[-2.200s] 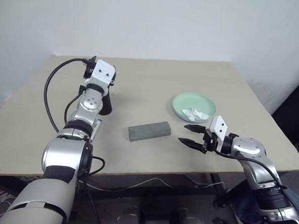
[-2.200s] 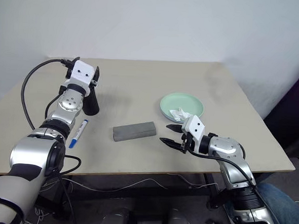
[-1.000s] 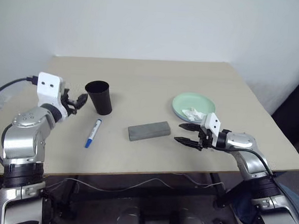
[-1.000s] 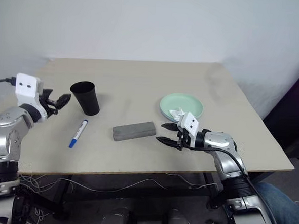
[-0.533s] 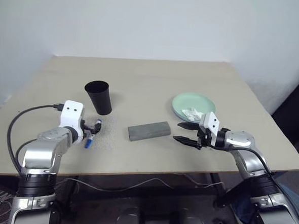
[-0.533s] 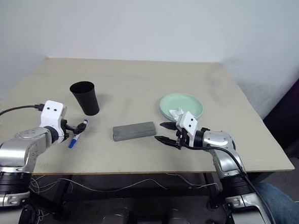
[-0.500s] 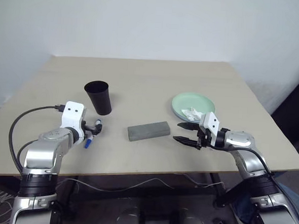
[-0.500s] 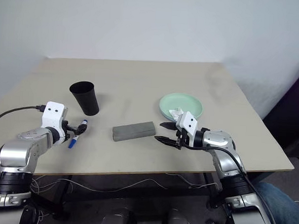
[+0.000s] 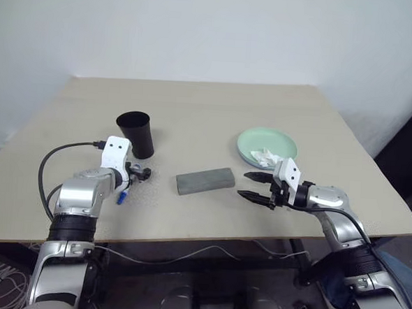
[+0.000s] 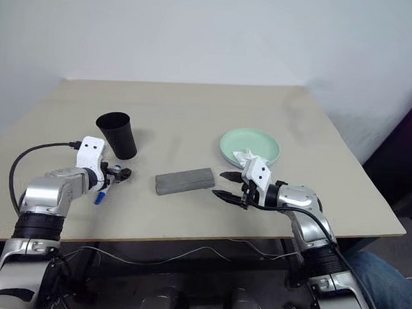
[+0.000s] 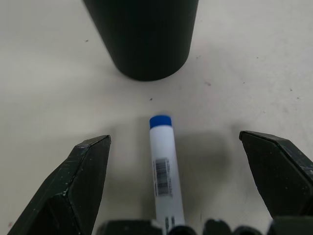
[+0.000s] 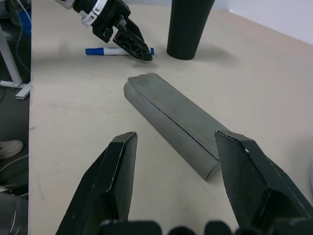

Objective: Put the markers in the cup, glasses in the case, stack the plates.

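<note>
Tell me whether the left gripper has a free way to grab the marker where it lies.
Probably yes. The left gripper is open, with the marker lying on the table between its fingers. The cup stands just past the marker's blue end, not touching it.

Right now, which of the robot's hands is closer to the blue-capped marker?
The left. The left hand is open right over the marker, one finger on each side. The right hand is open too, far off beyond the grey case.
</note>
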Available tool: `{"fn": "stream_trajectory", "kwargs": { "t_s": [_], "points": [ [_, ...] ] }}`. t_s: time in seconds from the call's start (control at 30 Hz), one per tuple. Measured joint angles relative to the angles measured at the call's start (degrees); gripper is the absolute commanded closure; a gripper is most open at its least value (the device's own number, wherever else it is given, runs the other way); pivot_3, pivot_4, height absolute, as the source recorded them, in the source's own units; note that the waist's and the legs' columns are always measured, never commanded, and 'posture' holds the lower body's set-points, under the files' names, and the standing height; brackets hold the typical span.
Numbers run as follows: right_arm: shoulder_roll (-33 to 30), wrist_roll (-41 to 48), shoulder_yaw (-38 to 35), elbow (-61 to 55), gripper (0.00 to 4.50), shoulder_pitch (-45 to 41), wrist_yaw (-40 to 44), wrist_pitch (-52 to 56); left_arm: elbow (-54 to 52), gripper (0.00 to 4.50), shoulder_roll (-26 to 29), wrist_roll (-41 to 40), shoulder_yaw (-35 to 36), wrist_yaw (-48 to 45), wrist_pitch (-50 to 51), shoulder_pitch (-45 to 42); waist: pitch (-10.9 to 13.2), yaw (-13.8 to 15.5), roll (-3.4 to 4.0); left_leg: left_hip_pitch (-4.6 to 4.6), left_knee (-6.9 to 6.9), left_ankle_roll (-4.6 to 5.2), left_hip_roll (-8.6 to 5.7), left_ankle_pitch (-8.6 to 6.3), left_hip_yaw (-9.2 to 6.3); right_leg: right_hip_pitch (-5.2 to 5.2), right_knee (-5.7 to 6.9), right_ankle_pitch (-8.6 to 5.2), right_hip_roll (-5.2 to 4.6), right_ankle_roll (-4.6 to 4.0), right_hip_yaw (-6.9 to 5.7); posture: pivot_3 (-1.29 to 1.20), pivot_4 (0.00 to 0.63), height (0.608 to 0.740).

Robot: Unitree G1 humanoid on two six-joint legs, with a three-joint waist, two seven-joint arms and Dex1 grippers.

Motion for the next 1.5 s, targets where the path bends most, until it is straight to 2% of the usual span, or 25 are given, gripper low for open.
{"fn": "stream_trajectory", "kwargs": {
  "t_s": [0.33, 0.43, 0.73, 0.9, 1.1, 1.33, 1.43, 1.5],
  "points": [
    [-0.1, 0.0, -0.1, -1.9, 1.75, 2.2, -1.5, 0.0, 4.8, 0.02, 0.0, 0.7, -1.1, -0.5, -0.8, -2.3, 0.0, -0.1, 0.0, 0.01, 0.0, 0.0, 0.0, 0.0, -0.01, 0.01, 0.0, 0.0, -0.01, 0.0, 0.01, 0.0, 0.0, 0.74],
    [-0.2, 0.0, -0.1, -2.1, 1.75, 2.2, -1.7, 0.0, 4.8, 0.61, -0.1, 0.8, -1.1, -0.5, -0.8, -2.3, 0.0, -0.1, 0.0, 0.02, 0.0, 0.0, 0.01, 0.0, -0.03, 0.01, 0.0, 0.0, -0.01, 0.0, 0.0, 0.0, 0.0, 0.74],
    [-0.2, 0.0, -0.1, -2.1, 1.75, 2.2, -2.1, 0.0, 4.8, 3.71, -0.7, 0.9, -0.9, 0.0, -0.8, -2.3, 0.0, -0.1, 0.0, 0.02, -0.01, 0.0, 0.01, 0.0, -0.04, 0.0, 0.0, 0.0, 0.0, 0.0, 0.0, 0.0, 0.0, 0.74],
    [-0.2, 0.0, -0.1, -2.1, 1.75, 2.1, -2.0, 0.0, 4.5, 3.71, -0.7, 0.9, -0.7, -0.2, -0.6, -2.3, 0.0, -0.1, -0.01, 0.0, -0.01, 0.0, -0.01, 0.0, -0.03, 0.02, -0.02, 0.0, -0.03, 0.0, -0.01, 0.0, 0.0, 0.74],
    [-0.3, 0.0, -0.1, -2.1, 1.75, 1.9, -1.9, 0.0, -4.0, 3.71, -0.7, 0.3, -3.3, -4.8, -0.9, -2.3, 0.0, 0.0, -0.02, -0.01, -0.02, 0.0, -0.03, 0.0, -0.02, 0.02, -0.06, 0.0, -0.06, 0.0, 0.01, 0.0, 0.0, 0.74],
    [-0.4, 0.0, -0.1, -2.0, 1.75, 1.5, -1.7, 0.0, -9.4, 3.71, -0.6, -0.1, -7.6, -12.0, -6.7, -1.9, 0.0, 0.0, -0.01, 0.01, -0.08, 0.0, -0.03, 0.0, -0.01, -0.01, -0.06, 0.0, -0.01, -0.01, 0.01, 0.0, 0.0, 0.74],
    [-0.4, -0.1, -0.1, -1.9, 1.75, 1.2, -1.8, 0.0, -8.4, 3.71, -1.0, 0.2, -8.3, -11.4, -7.0, -1.9, 0.0, -0.1, -0.01, 0.02, -0.08, 0.0, -0.03, 0.0, -0.02, 0.0, -0.05, 0.0, 0.0, -0.01, 0.01, 0.0, 0.0, 0.74],
    [-0.4, -0.1, -0.1, -1.9, 1.75, 1.2, -1.8, 0.0, -7.1, 3.34, -1.8, 0.2, -6.8, -9.4, -6.3, -1.9, 0.0, -0.1, -0.01, 0.01, -0.08, 0.0, -0.04, 0.0, -0.04, -0.01, -0.04, 0.0, 0.0, -0.01, 0.01, 0.0, 0.0, 0.74]
  ]
}}
